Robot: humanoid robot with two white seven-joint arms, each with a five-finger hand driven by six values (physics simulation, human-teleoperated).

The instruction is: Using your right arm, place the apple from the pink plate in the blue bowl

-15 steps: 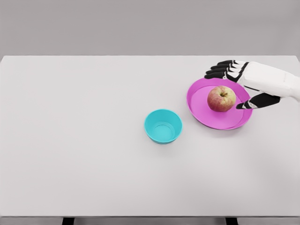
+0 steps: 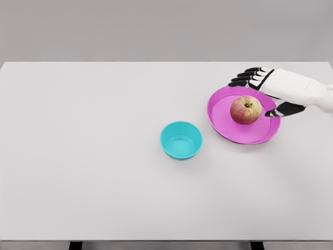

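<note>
A red-yellow apple [image 2: 245, 109] sits in the middle of the pink plate [image 2: 229, 128] at the right of the white table. My right hand [image 2: 256, 94] reaches in from the right edge, just behind and to the right of the apple. Its black fingers [image 2: 243, 78] are spread over the plate's far rim and the thumb [image 2: 281, 110] points at the apple's right side, apart from it. The hand is open and holds nothing. The blue bowl [image 2: 181, 140] stands empty to the lower left of the plate. My left arm is out of view.
The white table [image 2: 83, 156] spans the whole view, with its front edge along the bottom. A grey wall rises behind its far edge.
My right hand has drawn back slightly to the right and up. The thumb has lifted a little and come closer to the palm. The apple, plate and bowl have not moved.
</note>
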